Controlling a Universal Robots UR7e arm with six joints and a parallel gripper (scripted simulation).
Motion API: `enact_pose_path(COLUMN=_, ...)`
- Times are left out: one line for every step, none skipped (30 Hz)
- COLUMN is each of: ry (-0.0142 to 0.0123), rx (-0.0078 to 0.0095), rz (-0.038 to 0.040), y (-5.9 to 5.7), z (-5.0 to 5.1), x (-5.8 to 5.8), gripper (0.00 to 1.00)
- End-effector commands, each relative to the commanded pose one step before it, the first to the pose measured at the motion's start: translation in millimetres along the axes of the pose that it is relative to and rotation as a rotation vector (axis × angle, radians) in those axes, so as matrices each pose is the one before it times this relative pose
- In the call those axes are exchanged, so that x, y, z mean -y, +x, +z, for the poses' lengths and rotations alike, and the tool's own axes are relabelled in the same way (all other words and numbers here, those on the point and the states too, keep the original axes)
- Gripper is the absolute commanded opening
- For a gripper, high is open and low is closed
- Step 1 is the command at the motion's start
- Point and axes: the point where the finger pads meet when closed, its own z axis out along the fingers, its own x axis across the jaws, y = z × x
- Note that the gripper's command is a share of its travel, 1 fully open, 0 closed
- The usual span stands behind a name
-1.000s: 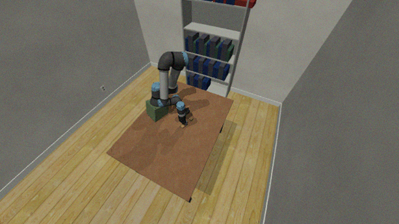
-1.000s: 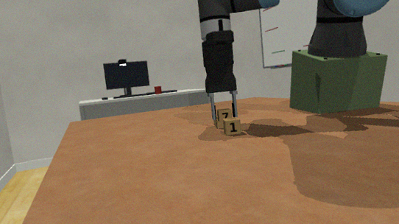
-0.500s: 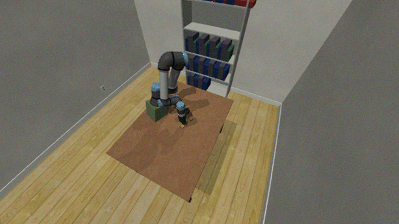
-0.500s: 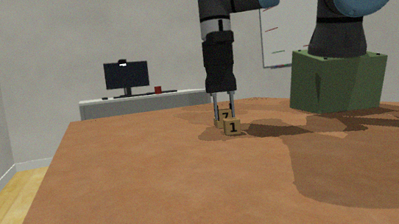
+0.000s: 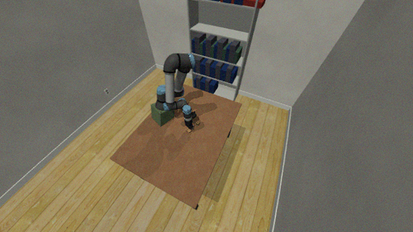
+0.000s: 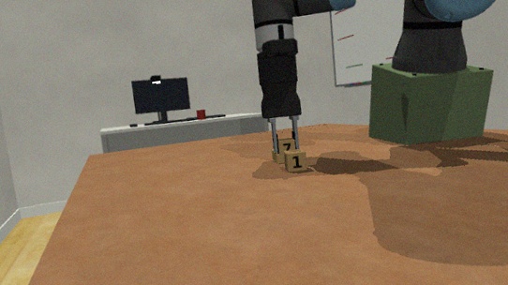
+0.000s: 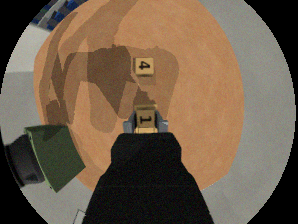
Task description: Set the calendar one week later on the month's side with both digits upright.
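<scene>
The gripper [image 5: 193,125] [image 6: 287,149] [image 7: 145,115] is clasping a cube [image 5: 197,123] [image 6: 286,143] [image 7: 145,117] by opposite sides (light, stiff, probably slippery if pinched high).

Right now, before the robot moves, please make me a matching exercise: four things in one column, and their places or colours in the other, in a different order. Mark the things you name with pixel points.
Things
1. cube with 4 facing up [image 5: 197,122] [image 6: 296,161] [image 7: 144,66]
2. mounting block [image 5: 161,117] [image 6: 428,105] [image 7: 55,155]
3. red cup [image 6: 201,114]
4. cube with 1 facing up [image 5: 188,130] [image 6: 287,145] [image 7: 145,119]

Places or colours
A. on the white desk [image 6: 237,116]
B. between the fingers of the hand [image 5: 189,129] [image 6: 287,149] [image 7: 145,126]
C. away from the fingers
D. green

Right pairs: 1-C, 2-D, 3-A, 4-B
</scene>
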Motion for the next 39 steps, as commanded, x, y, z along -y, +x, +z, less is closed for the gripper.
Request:
enact_pose_path(ry=-0.00025, rx=-0.00108, rz=-0.00010, y=0.36, z=-0.24, x=-0.08, gripper=0.60)
enact_pose_path(ry=0.00000, rx=0.00000, rz=0.00000, y=0.00, z=0.00, x=0.00, gripper=0.60)
enact_pose_path(ry=0.00000, rx=0.00000, rz=0.00000, y=0.00, z=0.00, x=0.00, gripper=0.60)
enact_pose_path(ry=0.00000, rx=0.00000, rz=0.00000, y=0.00, z=0.00, x=0.00, gripper=0.60)
enact_pose_path(ry=0.00000, rx=0.00000, rz=0.00000, y=0.00, z=0.00, x=0.00, gripper=0.60)
enact_pose_path(ry=0.00000, rx=0.00000, rz=0.00000, y=0.00, z=-0.01, x=0.00, gripper=0.60)
enact_pose_path(ry=0.00000, rx=0.00000, rz=0.00000, y=0.00, z=-0.05, x=0.00, gripper=0.60)
enact_pose_path(ry=0.00000, rx=0.00000, rz=0.00000, y=0.00, z=-0.12, x=0.00, gripper=0.60)
enact_pose_path(ry=0.00000, rx=0.00000, rz=0.00000, y=0.00, z=-0.23, x=0.00, gripper=0.60)
enact_pose_path(ry=0.00000, rx=0.00000, rz=0.00000, y=0.00, z=-0.36, x=0.00, gripper=0.60)
enact_pose_path(ry=0.00000, rx=0.00000, rz=0.00000, y=0.00, z=-0.52, x=0.00, gripper=0.60)
enact_pose_path(ry=0.00000, rx=0.00000, rz=0.00000, y=0.00, z=-0.69, x=0.00, gripper=0.60)
enact_pose_path(ry=0.00000, rx=0.00000, rz=0.00000, y=0.00, z=-0.88, x=0.00, gripper=0.60)
enact_pose_path(ry=0.00000, rx=0.00000, rz=0.00000, y=0.00, z=-1.08, x=0.00, gripper=0.60)
enact_pose_path(ry=0.00000, rx=0.00000, rz=0.00000, y=-0.01, z=-1.28, x=0.00, gripper=0.60)
enact_pose_path(ry=0.00000, rx=0.00000, rz=0.00000, y=0.01, z=-1.50, x=0.00, gripper=0.60)
enact_pose_path(ry=0.00000, rx=0.00000, rz=0.00000, y=0.00, z=-1.71, x=0.00, gripper=0.60)
enact_pose_path(ry=0.00000, rx=0.00000, rz=0.00000, y=0.00, z=0.00, x=0.00, gripper=0.60)
enact_pose_path(ry=0.00000, rx=0.00000, rz=0.00000, y=0.00, z=0.00, x=0.00, gripper=0.60)
enact_pose_path(ry=0.00000, rx=0.00000, rz=0.00000, y=-0.01, z=-1.91, x=0.00, gripper=0.60)
enact_pose_path(ry=0.00000, rx=0.00000, rz=0.00000, y=0.01, z=-2.13, x=0.00, gripper=0.60)
enact_pose_path(ry=0.00000, rx=0.00000, rz=0.00000, y=-0.01, z=-2.32, x=0.00, gripper=0.60)
enact_pose_path(ry=0.00000, rx=0.00000, rz=0.00000, y=0.01, z=-2.52, x=0.00, gripper=0.60)
enact_pose_path(ry=0.00000, rx=0.00000, rz=0.00000, y=-0.01, z=-2.69, x=0.00, gripper=0.60)
enact_pose_path(ry=0.00000, rx=0.00000, rz=0.00000, y=0.01, z=-2.87, x=0.00, gripper=0.60)
enact_pose_path(ry=0.00000, rx=0.00000, rz=0.00000, y=-0.01, z=-3.02, x=0.00, gripper=0.60)
enact_pose_path(ry=0.00000, rx=0.00000, rz=0.00000, y=0.00, z=-3.17, x=0.00, gripper=0.60)
enact_pose_path(ry=0.00000, rx=0.00000, rz=0.00000, y=0.01, z=-3.30, x=0.00, gripper=0.60)
enact_pose_path(ry=0.00000, rx=0.00000, rz=0.00000, y=-0.01, z=-3.41, x=0.00, gripper=0.60)
enact_pose_path(ry=0.00000, rx=0.00000, rz=0.00000, y=0.00, z=-3.51, x=0.00, gripper=0.60)
enact_pose_path(ry=0.00000, rx=0.00000, rz=0.00000, y=0.01, z=-3.59, x=0.00, gripper=0.60)
enact_pose_path(ry=0.00000, rx=0.00000, rz=0.00000, y=0.00, z=-3.64, x=0.00, gripper=0.60)
enact_pose_path(ry=0.00000, rx=0.00000, rz=0.00000, y=-0.01, z=-3.67, x=0.00, gripper=0.60)
enact_pose_path(ry=0.00000, rx=0.00000, rz=0.00000, y=0.01, z=-3.70, x=0.00, gripper=0.60)
enact_pose_path(ry=0.00000, rx=0.00000, rz=0.00000, y=0.00, z=0.00, x=0.00, gripper=0.60)
enact_pose_path(ry=0.00000, rx=0.00000, rz=0.00000, y=0.00, z=0.00, x=0.00, gripper=0.60)
enact_pose_path(ry=0.00000, rx=0.00000, rz=0.00000, y=0.00, z=-3.69, x=0.00, gripper=0.60)
enact_pose_path(ry=0.00000, rx=0.00000, rz=0.00000, y=0.00, z=-3.66, x=0.00, gripper=0.60)
enact_pose_path(ry=0.00000, rx=0.00000, rz=0.00000, y=-0.01, z=-3.60, x=0.00, gripper=0.60)
